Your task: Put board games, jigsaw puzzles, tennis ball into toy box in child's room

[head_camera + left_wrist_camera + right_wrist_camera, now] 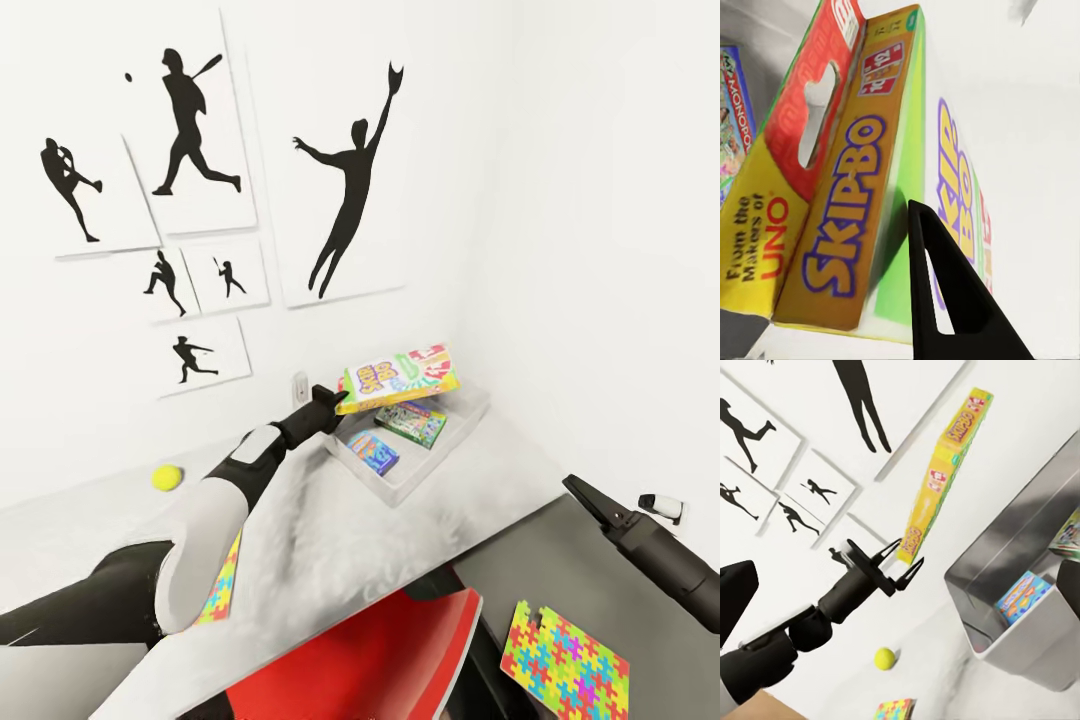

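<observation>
The left gripper is clamped on one end of the yellow and green Skip-Bo game box, holding it in the air just above the toy box. That grey tray sits on the table in the corner and already has a Monopoly box and a small blue game box lying in it. The tennis ball rests on the table near the wall. One jigsaw puzzle lies partly under the left arm; another lies lower down at the right. The right gripper hangs empty, its fingers wide apart.
</observation>
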Controlling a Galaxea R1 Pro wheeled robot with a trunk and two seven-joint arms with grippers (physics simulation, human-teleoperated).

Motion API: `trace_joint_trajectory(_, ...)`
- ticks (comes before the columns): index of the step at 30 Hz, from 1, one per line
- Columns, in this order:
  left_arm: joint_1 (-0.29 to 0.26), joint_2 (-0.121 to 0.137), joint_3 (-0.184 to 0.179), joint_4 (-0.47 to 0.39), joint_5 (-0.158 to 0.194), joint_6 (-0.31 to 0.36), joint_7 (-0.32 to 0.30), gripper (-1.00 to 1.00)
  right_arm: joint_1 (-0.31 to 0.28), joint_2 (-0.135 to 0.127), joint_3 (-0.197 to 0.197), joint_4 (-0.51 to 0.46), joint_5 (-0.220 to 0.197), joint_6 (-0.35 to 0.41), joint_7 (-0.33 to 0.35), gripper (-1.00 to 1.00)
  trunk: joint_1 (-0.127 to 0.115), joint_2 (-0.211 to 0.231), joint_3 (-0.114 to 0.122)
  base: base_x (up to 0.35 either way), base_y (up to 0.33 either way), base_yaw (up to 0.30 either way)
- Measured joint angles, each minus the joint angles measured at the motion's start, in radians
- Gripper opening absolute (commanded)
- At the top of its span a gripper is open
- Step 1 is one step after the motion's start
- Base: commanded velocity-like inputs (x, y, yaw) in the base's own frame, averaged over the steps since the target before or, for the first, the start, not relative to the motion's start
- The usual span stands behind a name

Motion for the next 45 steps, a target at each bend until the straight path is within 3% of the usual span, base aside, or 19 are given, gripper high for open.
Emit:
trace_joint_trajectory(3,0.001,0.000,-0.130,-0.044,0.005,-0.018,-0.003,-1.00,0.000,0.000,0.000,0.000,0.000,0.000,-0.001,1.00,0.000,0.000,-0.004,0.000,0.000,0.000)
trace_joint_trajectory(8,0.002,-0.001,-0.189,-0.063,0.005,-0.077,-0.005,-1.00,0.000,0.000,0.000,0.000,0.001,0.000,-0.004,1.00,0.000,0.000,-0.006,0.000,0.000,0.000)
trace_joint_trajectory(16,0.004,-0.001,-0.201,-0.071,0.004,-0.100,0.000,-1.00,0.000,0.000,0.001,0.001,0.003,-0.001,-0.009,1.00,0.000,0.000,-0.006,0.000,0.000,0.000)
trace_joint_trajectory(23,0.004,-0.001,-0.202,-0.087,0.003,-0.159,0.008,-1.00,0.000,0.000,-0.001,0.001,0.000,0.003,-0.011,1.00,0.000,0.000,-0.006,0.000,0.000,0.000)
trace_joint_trajectory(45,0.004,-0.001,-0.204,-0.130,0.004,-0.155,0.006,-1.00,0.000,0.000,-0.002,0.001,0.000,0.002,-0.008,1.00,0.000,0.000,-0.006,0.000,-0.019,0.000)
